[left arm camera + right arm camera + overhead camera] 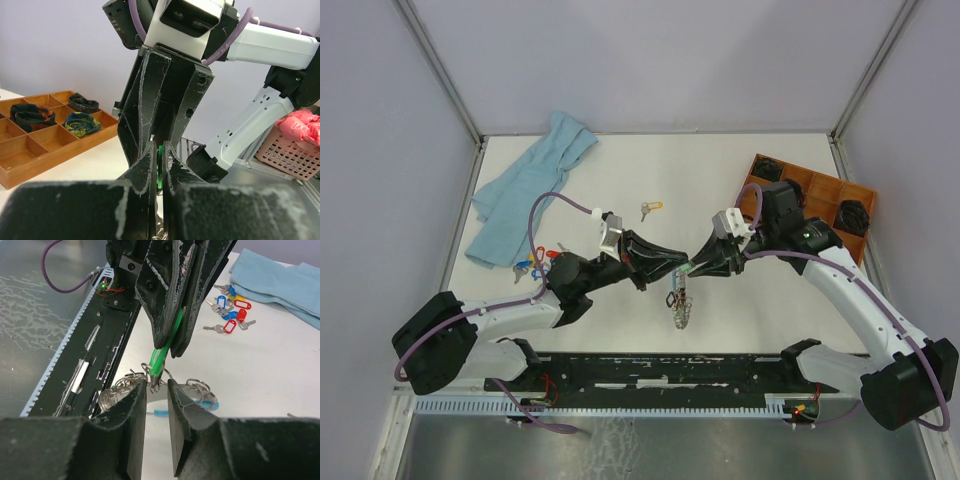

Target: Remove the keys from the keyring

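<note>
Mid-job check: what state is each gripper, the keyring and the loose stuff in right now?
Left gripper: shut on the green-tagged key.
Right gripper: fingers narrowly apart around that key's tip; grip unclear.
Keyring: loaded with keys, hanging below both grippers.
Towel: crumpled.
Loose tagged keys: lying flat beside the towel.

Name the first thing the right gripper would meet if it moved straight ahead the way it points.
The green key tag, just at the tips of the right gripper, with the left gripper pinching it right behind. Depth is unclear.
</note>
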Robot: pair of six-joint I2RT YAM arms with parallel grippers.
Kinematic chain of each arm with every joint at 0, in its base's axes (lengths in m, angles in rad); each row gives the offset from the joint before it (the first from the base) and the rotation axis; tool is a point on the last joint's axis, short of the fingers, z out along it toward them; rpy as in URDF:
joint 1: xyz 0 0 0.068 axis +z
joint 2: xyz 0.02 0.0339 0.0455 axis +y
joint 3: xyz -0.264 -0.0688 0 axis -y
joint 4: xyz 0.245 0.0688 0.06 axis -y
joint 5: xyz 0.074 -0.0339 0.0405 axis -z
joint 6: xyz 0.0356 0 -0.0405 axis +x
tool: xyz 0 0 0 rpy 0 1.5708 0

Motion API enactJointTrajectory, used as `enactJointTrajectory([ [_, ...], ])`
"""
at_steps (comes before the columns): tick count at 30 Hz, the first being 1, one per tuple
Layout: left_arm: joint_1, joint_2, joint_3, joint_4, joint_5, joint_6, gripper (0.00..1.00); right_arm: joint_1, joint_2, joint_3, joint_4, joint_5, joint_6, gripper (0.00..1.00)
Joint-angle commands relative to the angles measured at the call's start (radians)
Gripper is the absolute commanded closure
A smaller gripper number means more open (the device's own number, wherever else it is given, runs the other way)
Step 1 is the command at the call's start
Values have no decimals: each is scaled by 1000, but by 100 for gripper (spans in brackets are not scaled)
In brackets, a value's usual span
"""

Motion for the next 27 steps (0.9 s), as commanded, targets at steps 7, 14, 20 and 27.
enactJointTrajectory([
  [7, 0, -11, 53, 99, 3, -28, 97, 13, 3, -4, 57, -9, 44, 72],
  [14, 1, -20, 54, 97, -2, -26, 97, 16, 8, -8, 61, -5, 45, 72],
  [20, 0, -21, 55, 94, -1, -26, 97, 24, 13, -7, 62, -3, 45, 72],
  [27, 1, -26, 56, 95, -5, -24, 97, 29, 12, -5, 64, 6, 48, 74],
])
